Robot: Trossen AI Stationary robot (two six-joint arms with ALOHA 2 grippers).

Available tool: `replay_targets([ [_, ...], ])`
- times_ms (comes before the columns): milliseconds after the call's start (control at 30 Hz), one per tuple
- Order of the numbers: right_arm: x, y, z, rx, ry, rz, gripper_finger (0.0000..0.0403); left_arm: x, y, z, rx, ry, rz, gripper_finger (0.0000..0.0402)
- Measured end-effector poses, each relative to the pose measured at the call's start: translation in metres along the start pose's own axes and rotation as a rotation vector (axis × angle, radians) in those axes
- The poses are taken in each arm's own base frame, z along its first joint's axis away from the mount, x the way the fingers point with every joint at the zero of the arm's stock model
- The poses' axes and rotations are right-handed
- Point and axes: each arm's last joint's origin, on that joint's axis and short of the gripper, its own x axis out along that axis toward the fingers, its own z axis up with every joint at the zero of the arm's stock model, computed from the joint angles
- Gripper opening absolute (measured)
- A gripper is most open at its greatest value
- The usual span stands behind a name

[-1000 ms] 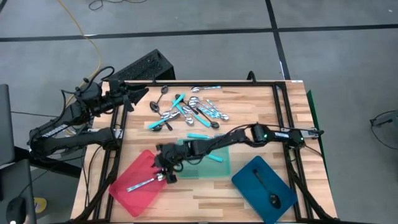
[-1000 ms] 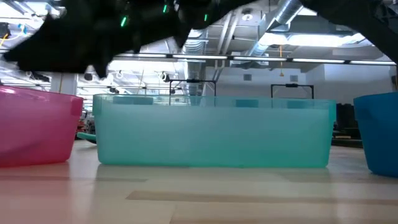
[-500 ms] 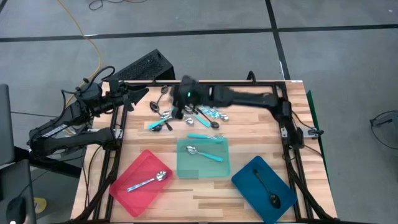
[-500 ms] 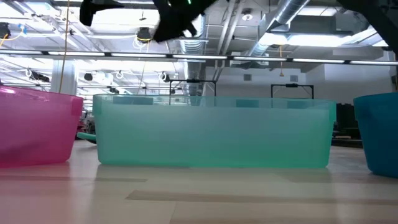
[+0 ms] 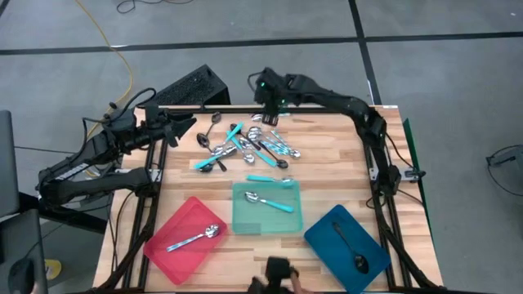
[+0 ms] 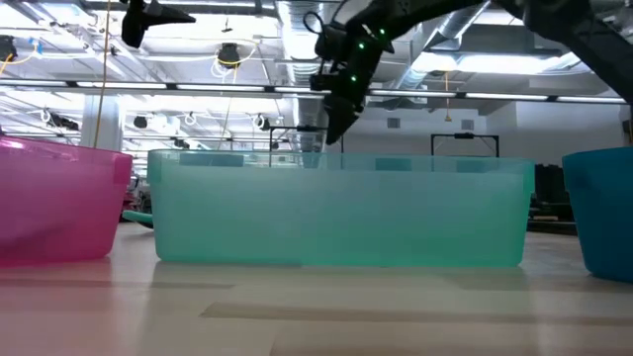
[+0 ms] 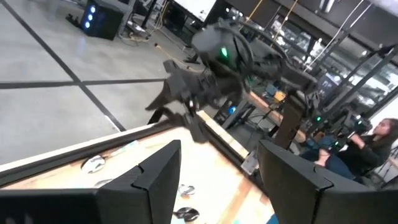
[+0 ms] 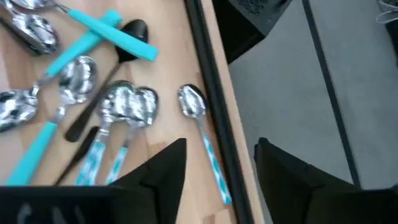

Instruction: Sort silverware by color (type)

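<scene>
The silverware lies in a loose pile point(image 5: 245, 147) near the table's far edge: shiny silver spoons, turquoise-handled spoons and dark ones point(image 8: 124, 34). One silver spoon point(image 5: 194, 238) lies in the red tray, a turquoise-handled one point(image 5: 268, 202) in the teal tray, a dark one point(image 5: 350, 247) in the blue tray. Another turquoise spoon point(image 5: 270, 180) lies on the wood by the teal tray. My right gripper point(image 5: 273, 120) point(image 8: 217, 180) hangs open above the pile's far end, over a patterned-handle spoon point(image 8: 202, 134). My left gripper point(image 5: 176, 126) point(image 7: 217, 180) waits open at the far left corner.
The red tray point(image 5: 167, 253), teal tray point(image 5: 292, 219) and blue tray point(image 5: 327, 229) sit in a row along the near side. A dark rail point(image 8: 208, 81) runs along the far edge. A dark object point(image 5: 278, 271) shows at the near edge. Bare wood lies right of the pile.
My right gripper has left the red tray, swung across the pile toward the table's far edge, and now hangs raised over the pile's far end. The silver spoon stays lying in the red tray. A dark object has appeared at the near edge.
</scene>
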Motion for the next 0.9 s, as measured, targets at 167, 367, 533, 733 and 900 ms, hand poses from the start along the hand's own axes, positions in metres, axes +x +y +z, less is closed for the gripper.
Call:
replay_targets([
  [167,0.004,-0.026,-0.013,0.066,0.026,-0.020,0.0224,0.000,0.001,0.000,0.044,-0.001,0.017,0.0196],
  [367,-0.003,-0.025,-0.020,0.106,0.106,-0.025,0.0181,0.039,0.009,-0.013,0.105,0.127,0.139,0.0184],
  [533,-0.042,-0.028,-0.025,0.142,0.126,-0.069,0.0115,0.103,0.024,-0.032,0.238,0.317,0.183,0.0109],
  [733,-0.097,-0.034,-0.030,0.209,0.052,-0.128,0.0025,0.175,0.057,-0.038,0.304,0.409,0.202,0.0008],
  [900,-0.148,-0.040,-0.037,0.253,-0.047,-0.174,0.0022,0.235,0.088,-0.037,0.203,0.472,0.205,0.0000],
])
